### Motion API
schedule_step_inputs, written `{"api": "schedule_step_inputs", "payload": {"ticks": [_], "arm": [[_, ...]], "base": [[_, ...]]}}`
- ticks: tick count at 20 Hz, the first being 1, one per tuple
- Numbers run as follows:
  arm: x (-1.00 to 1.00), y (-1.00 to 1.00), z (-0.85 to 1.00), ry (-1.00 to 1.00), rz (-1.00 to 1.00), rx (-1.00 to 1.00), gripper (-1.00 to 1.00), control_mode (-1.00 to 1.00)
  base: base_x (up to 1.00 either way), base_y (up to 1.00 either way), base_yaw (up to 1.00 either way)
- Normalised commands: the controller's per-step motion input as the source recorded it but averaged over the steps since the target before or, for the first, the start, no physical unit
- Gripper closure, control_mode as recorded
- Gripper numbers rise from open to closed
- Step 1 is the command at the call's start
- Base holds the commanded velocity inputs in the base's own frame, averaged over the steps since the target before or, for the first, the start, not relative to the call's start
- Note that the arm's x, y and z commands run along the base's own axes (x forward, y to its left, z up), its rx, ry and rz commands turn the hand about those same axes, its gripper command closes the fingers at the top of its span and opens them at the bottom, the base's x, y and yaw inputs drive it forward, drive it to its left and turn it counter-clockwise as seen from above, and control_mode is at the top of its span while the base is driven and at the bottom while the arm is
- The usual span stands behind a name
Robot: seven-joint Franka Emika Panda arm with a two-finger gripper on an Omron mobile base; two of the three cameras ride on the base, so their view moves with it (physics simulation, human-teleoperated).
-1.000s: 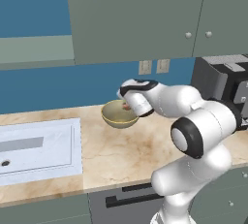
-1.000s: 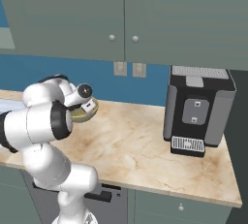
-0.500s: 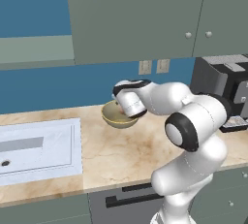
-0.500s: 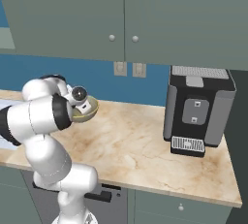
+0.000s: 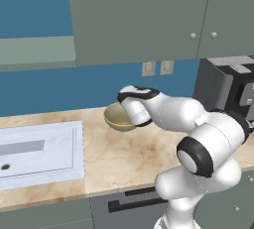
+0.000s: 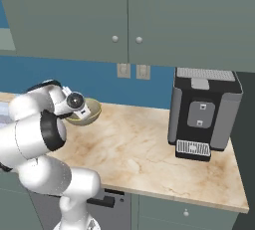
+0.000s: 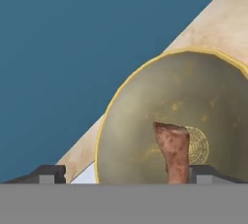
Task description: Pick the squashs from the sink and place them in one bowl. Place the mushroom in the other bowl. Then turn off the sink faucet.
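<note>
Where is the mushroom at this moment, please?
In the hand view, the mushroom sits low between the hand fingertips, in front of the olive-tan bowl interior.

The olive-tan bowl [image 5: 118,118] was seen upright on the marble counter, at about three o'clock from the pale sink [image 5: 39,152]. Its smooth yellowish inside [image 7: 193,121] was shown in the hand view, with the reddish-brown mushroom [image 7: 173,152] seen against its lower part, toward six o'clock.

The bowl [image 5: 116,117] sits on the counter [image 5: 114,153], right of the sink [image 5: 39,152].
</note>
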Motion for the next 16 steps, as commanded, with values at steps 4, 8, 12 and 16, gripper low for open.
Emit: {"api": "schedule_step_inputs", "payload": {"ticks": [4,8,12,16], "arm": [[0.1,0.46,0.95,0.03,-0.01,-0.03,-1.0,-1.0],[0.15,0.2,0.19,0.1,0.0,-0.07,-1.0,-1.0],[0.16,0.04,-0.4,0.12,0.28,-0.38,-1.0,-1.0],[0.08,-0.06,-0.42,0.01,0.44,-0.43,-1.0,-1.0]], "base": [[0.0,0.0,0.0],[0.0,0.0,0.0],[0.0,0.0,0.0],[0.0,0.0,0.0]]}}
